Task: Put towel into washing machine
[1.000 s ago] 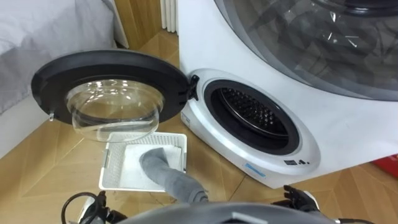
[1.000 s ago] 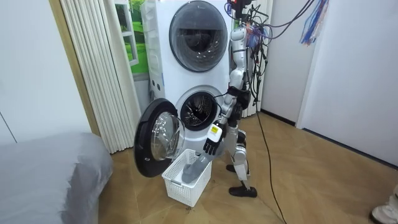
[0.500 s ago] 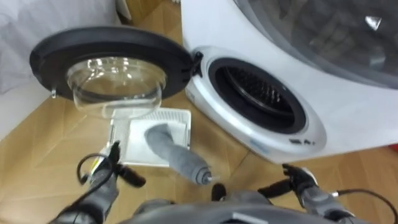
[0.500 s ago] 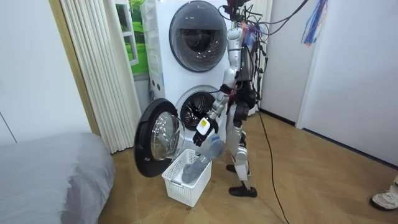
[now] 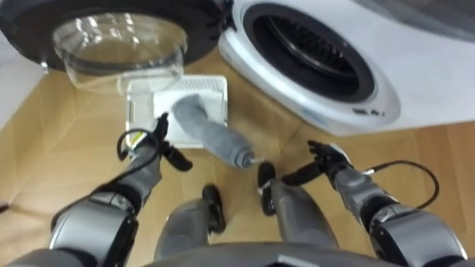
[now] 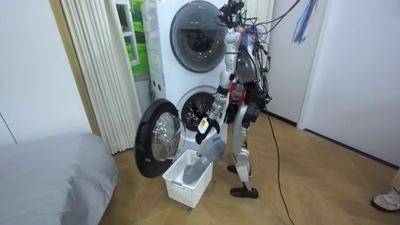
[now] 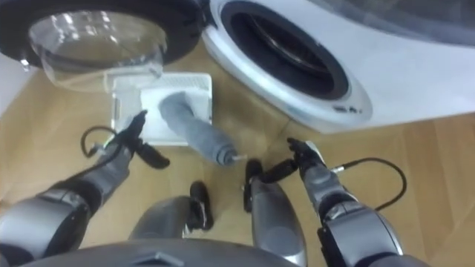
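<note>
Towel [image 5: 214,135] seen rolled, leaning out of basket [image 5: 133,100] | left hand [image 5: 153,144] relaxed near it, nothing held | right hand [image 5: 327,158] spread, empty | washer door [image 5: 111,41] swung open

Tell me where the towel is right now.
In the left eye view the grey towel leans out of the white basket beside the open washer door, just right of the left hand.
</note>
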You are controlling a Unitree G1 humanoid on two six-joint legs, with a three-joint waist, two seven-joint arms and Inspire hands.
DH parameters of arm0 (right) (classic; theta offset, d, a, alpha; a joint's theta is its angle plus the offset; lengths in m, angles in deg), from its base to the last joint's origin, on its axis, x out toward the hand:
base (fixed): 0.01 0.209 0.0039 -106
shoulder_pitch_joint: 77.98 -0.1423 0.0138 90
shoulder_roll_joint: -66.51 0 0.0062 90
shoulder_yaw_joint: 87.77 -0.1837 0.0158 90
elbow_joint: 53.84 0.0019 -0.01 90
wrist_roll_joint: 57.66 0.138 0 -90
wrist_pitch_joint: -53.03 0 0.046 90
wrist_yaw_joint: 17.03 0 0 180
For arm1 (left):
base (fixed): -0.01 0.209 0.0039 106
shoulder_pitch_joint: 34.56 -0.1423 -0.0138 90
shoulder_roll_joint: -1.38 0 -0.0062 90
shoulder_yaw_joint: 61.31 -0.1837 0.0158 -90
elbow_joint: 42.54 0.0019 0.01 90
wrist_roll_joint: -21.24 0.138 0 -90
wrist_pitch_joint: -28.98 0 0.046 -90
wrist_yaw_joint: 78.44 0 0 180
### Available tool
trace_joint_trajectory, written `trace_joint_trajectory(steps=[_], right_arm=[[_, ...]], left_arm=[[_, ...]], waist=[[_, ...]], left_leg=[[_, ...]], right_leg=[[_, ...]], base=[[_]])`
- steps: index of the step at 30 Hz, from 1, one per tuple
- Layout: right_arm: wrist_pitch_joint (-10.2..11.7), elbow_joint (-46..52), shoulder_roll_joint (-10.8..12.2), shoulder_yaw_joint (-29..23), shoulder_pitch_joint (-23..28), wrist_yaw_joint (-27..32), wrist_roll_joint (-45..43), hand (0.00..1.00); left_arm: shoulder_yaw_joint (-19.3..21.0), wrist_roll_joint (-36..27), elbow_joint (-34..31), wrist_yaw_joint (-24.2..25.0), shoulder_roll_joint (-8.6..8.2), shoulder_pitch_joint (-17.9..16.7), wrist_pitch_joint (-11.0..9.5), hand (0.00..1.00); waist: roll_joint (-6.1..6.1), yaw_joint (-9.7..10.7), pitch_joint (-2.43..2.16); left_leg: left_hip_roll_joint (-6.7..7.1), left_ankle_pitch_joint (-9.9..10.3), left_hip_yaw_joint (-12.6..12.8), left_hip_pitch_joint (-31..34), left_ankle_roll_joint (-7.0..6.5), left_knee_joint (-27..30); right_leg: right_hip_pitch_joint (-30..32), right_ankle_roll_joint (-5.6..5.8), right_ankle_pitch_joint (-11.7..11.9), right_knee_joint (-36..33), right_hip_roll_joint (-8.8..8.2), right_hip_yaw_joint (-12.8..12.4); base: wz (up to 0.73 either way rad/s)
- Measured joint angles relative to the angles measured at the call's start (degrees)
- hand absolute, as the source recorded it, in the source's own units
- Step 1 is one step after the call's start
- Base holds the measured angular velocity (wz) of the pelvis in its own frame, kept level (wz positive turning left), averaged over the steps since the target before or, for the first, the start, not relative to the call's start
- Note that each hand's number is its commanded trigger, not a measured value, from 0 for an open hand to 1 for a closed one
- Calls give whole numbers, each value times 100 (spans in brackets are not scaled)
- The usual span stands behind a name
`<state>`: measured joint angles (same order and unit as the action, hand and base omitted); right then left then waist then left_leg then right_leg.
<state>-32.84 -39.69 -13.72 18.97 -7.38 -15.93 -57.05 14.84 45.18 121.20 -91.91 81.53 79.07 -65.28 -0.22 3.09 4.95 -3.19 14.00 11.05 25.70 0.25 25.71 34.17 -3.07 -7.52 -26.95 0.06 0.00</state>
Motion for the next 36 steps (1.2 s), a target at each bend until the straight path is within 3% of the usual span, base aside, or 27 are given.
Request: trace_joint_trajectory(steps=[4, 8, 14, 20, 28, 36], right_arm=[[2, 119, -12, -2, -81, 6, 204, 0], [-8, 344, 30, 164, -202, 82, 433, 0], [41, 564, 49, 340, -333, 72, 824, 0], [246, 850, 108, 632, -441, 79, 1122, 0], [473, 978, 187, 688, -567, 26, 1611, 0], [719, 1095, 226, 797, -730, -138, 2055, 0]], left_arm=[[-136, 225, -12, -158, 3, 174, 0, 0], [-405, 635, -18, -477, -1, 362, 2, 0], [-825, 1290, -55, -746, -30, 666, -3, 0], [-1458, 1770, -63, -955, -10, 794, 3, 0], [-1681, 1954, -55, -1121, -70, 1079, 1, 0], [-2037, 2338, -59, -1349, 73, 1146, -3, 0]], waist=[[10, 94, 14], [14, 112, 31], [19, 187, 69], [12, 275, 78], [12, 375, 81], [55, 535, 96]], left_leg=[[-16, 71, 0, 604, -40, 440], [-129, 309, 51, 1254, -72, 1038], [-129, 470, -9, 2090, -136, 1632], [-319, 714, -24, 3024, -180, 2459], [-502, 1085, -61, 3854, -236, 3473], [-509, 1447, -167, 4475, -192, 4344]], right_leg=[[564, 7, 5, -286, 15, -73], [1218, -1, -11, -726, 47, -158], [2036, 19, -25, -1263, 12, -170], [2877, 14, -55, -1807, 107, -145], [3709, -23, -317, -2707, 95, -45], [4377, -85, -640, -3602, 25, 26]], base=[[-5], [-17], [-2], [-7], [-4], [3]])
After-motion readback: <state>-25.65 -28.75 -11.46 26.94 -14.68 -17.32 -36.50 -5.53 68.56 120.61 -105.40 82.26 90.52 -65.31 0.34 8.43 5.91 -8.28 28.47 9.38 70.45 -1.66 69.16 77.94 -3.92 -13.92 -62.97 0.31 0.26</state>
